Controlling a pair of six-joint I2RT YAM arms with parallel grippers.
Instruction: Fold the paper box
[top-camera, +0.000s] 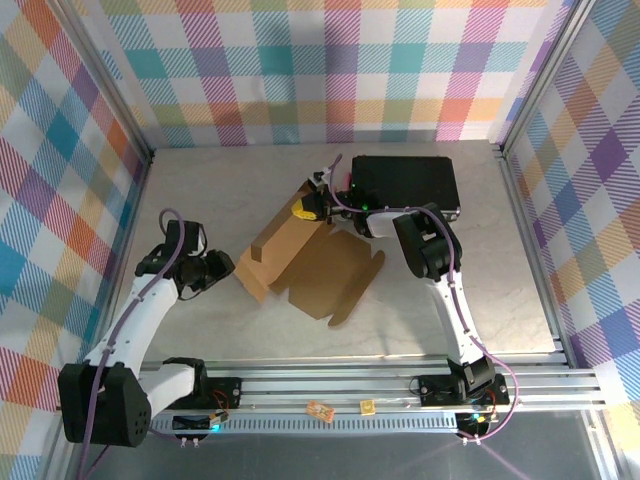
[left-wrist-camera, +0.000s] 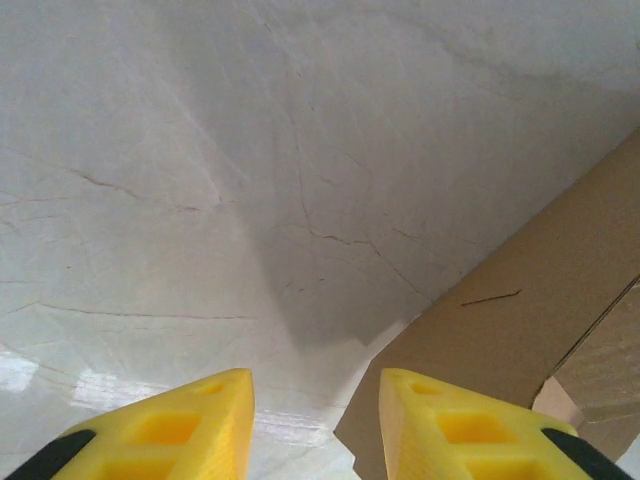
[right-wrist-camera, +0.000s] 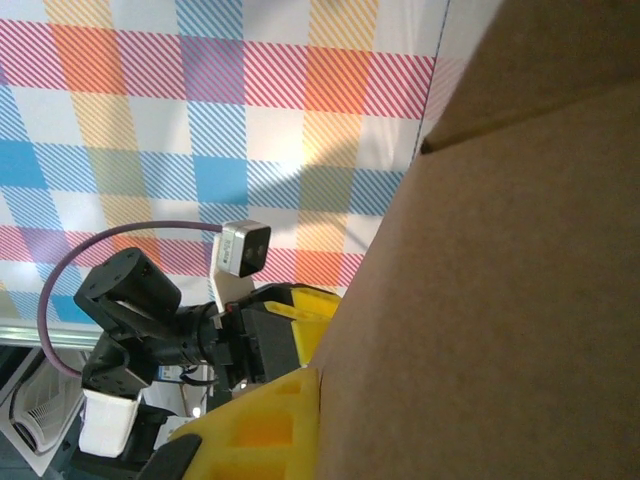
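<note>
Cardboard of the paper box (top-camera: 315, 262) lay on the tabletop (top-camera: 480, 300), its corner just right of the left gripper (left-wrist-camera: 315, 400), whose jaws stood apart; the right gripper (top-camera: 312, 207) had its jaws clamped on the far flap

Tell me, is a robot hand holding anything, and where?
The right gripper pinches the paper box by its raised far edge. The left gripper's fingers stand apart, holding nothing.
</note>
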